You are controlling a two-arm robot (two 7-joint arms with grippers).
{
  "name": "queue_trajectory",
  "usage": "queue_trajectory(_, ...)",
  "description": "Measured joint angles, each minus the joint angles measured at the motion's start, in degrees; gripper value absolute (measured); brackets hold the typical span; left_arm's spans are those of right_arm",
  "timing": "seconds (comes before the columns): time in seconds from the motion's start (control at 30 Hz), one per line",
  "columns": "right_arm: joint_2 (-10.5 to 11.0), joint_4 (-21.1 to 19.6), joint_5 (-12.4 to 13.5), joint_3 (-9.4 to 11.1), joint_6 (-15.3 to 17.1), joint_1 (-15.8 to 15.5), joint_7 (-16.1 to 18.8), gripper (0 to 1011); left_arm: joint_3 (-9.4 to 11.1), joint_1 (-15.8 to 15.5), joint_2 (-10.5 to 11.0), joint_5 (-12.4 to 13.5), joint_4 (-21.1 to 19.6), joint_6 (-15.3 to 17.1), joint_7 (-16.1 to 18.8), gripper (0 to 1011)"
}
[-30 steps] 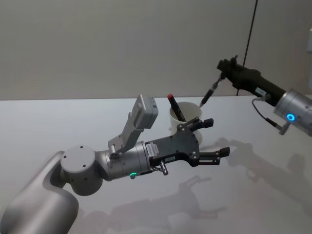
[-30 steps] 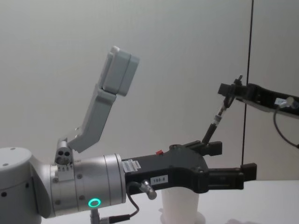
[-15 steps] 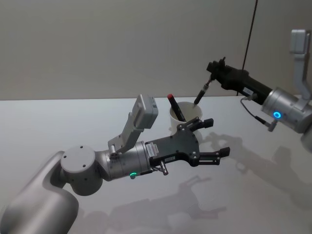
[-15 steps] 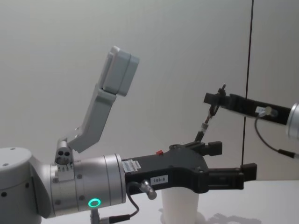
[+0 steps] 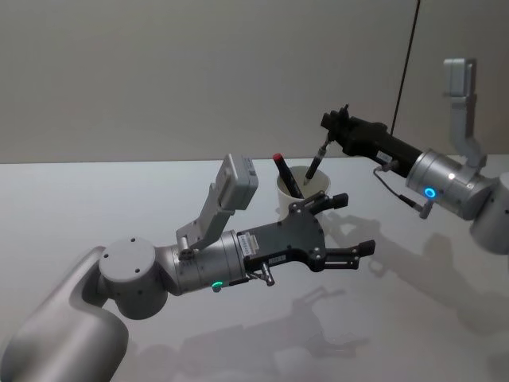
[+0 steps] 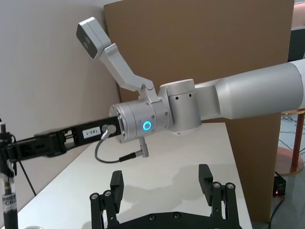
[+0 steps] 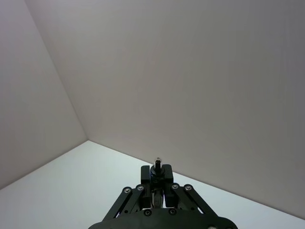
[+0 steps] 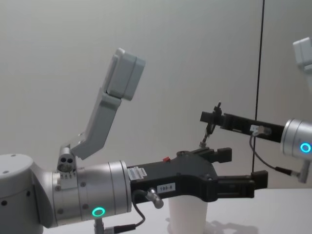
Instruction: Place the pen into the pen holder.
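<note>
The pen holder [image 5: 303, 193] is a white cup on the table with a red-capped marker [image 5: 283, 169] standing in it. My right gripper [image 5: 332, 132] is shut on the top of a dark pen [image 5: 316, 159] that hangs tilted above the cup. In the head view the pen's lower tip is at the cup's mouth. The chest view shows the right gripper [image 8: 210, 117] and pen [image 8: 206, 132] above the cup [image 8: 187, 217]. My left gripper [image 5: 352, 226] hovers open beside the cup, on its near right side, holding nothing.
The white table [image 5: 445, 318] spreads to the right and front of the cup. My left arm's body [image 5: 199, 267] and its raised wrist camera [image 5: 237, 183] sit to the left and front left of the cup. A grey wall stands behind.
My right gripper has moved left and down with the pen, from off to the right of the cup to above it. The left arm has not moved.
</note>
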Motion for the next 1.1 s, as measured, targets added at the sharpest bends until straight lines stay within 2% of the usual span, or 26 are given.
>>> queue_trajectory(0.63,-1.25,4.42,-1.56,-2.19,-2.63,1.58,-1.19,144,0.0,0.0,0.0,0.0,0.0,0.0,0.0,1003)
queue_trajectory(0.87,-1.55,5.49,-1.81,-2.64,-3.27,1.97,-1.56,319,0.0,0.0,0.0,0.0,0.0,0.0,0.0,1003)
queue_trajectory(0.97,-1.65,5.87,-1.82,-2.76,-3.45,2.13,-1.7,437,0.0,0.0,0.0,0.0,0.0,0.0,0.0,1003)
queue_trajectory(1.07,-1.71,6.11,-1.8,-2.79,-3.53,2.24,-1.81,497,0.0,0.0,0.0,0.0,0.0,0.0,0.0,1003)
queue_trajectory(1.1,-1.74,6.31,-1.76,-2.8,-3.61,2.34,-1.87,557,0.0,0.0,0.0,0.0,0.0,0.0,0.0,1003)
